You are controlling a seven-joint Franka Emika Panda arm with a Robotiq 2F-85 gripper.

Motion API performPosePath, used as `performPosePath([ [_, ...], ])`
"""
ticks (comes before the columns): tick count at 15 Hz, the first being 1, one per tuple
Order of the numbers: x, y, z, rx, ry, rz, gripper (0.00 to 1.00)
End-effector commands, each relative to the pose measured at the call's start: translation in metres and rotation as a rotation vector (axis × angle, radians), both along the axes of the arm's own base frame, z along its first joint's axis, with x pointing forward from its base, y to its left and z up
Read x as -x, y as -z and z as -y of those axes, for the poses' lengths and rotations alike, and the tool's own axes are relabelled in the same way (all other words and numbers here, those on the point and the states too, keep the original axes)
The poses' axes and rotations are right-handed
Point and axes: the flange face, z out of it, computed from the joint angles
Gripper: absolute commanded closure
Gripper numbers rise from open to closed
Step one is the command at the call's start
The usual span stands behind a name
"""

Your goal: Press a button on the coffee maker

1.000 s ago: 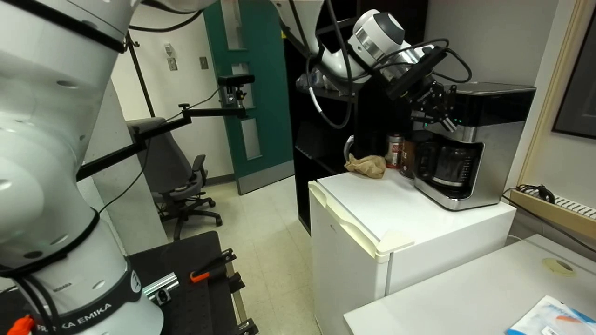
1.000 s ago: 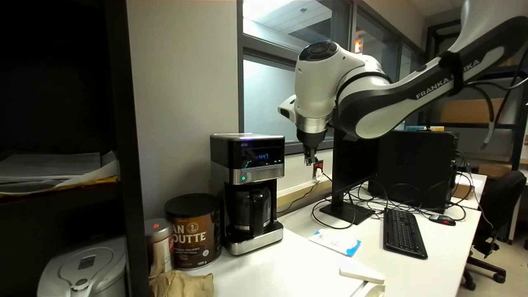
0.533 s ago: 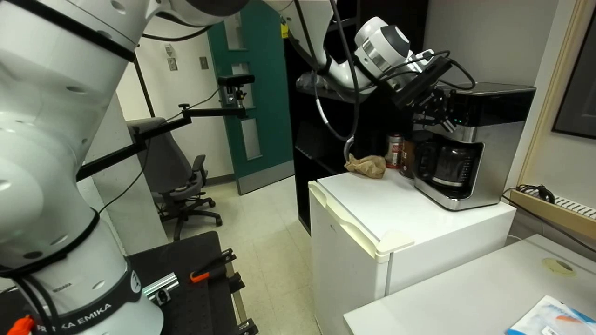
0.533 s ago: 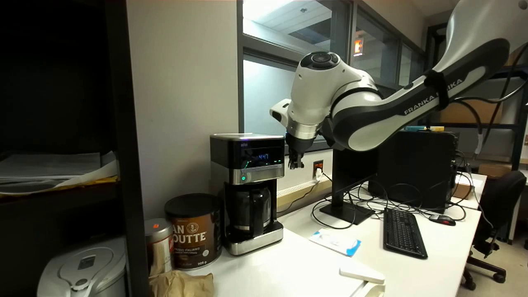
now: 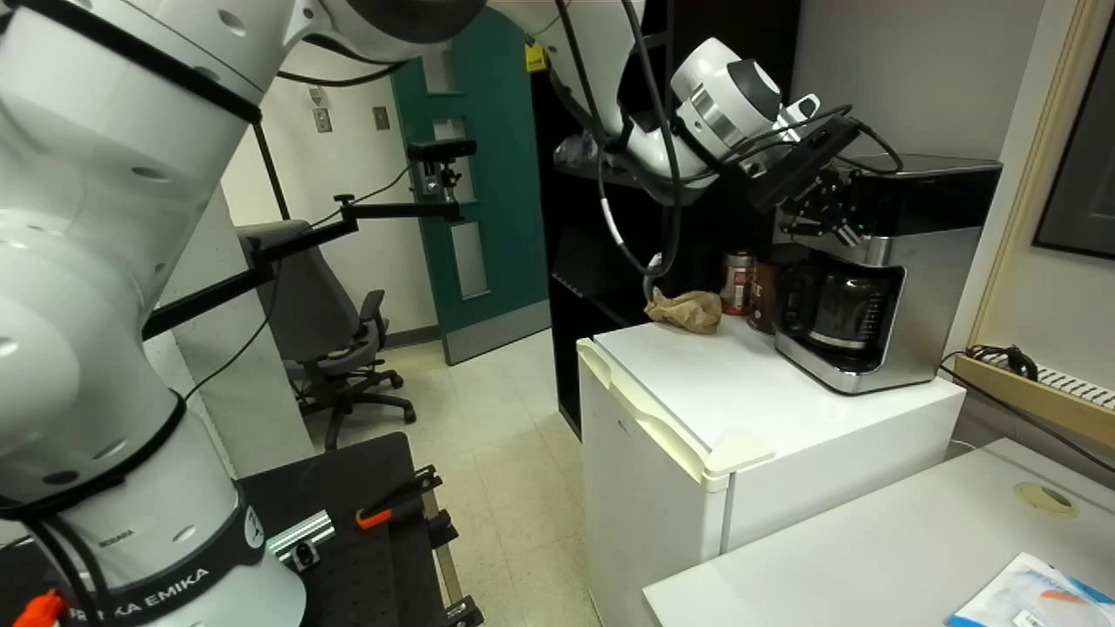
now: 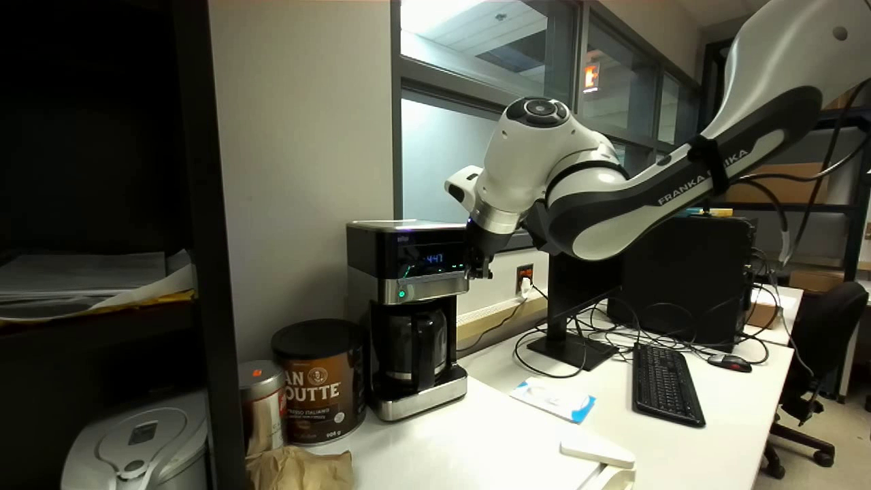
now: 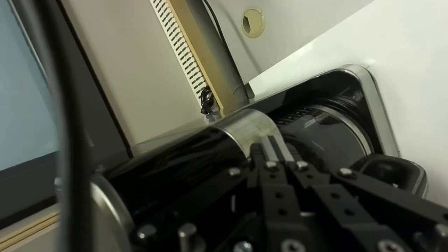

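one end effector [image 7: 277, 148] nearer coffee maker [image 6: 415, 292]

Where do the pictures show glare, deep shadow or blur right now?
In an exterior view, the fridge top looks nearly washed out, the black shelf deep in shadow; in the wrist view, a dark strip at left is blurred, and the coffee maker shows reflections on its glossy front.

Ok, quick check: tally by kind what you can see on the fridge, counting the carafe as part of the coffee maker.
Coffee maker: 1
Cans: 2 (brown can, silver can)
Paper bag: 1
Total: 4
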Motion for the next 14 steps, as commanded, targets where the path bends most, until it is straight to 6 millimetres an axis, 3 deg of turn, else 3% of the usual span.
performPosePath([
  [1, -0.0113, -0.0025, 0.0033, 0.002, -0.031, 0.033, 1.0],
  [14, -0.0138, 0.0074, 0.0005, -0.002, -0.039, 0.023, 1.0],
])
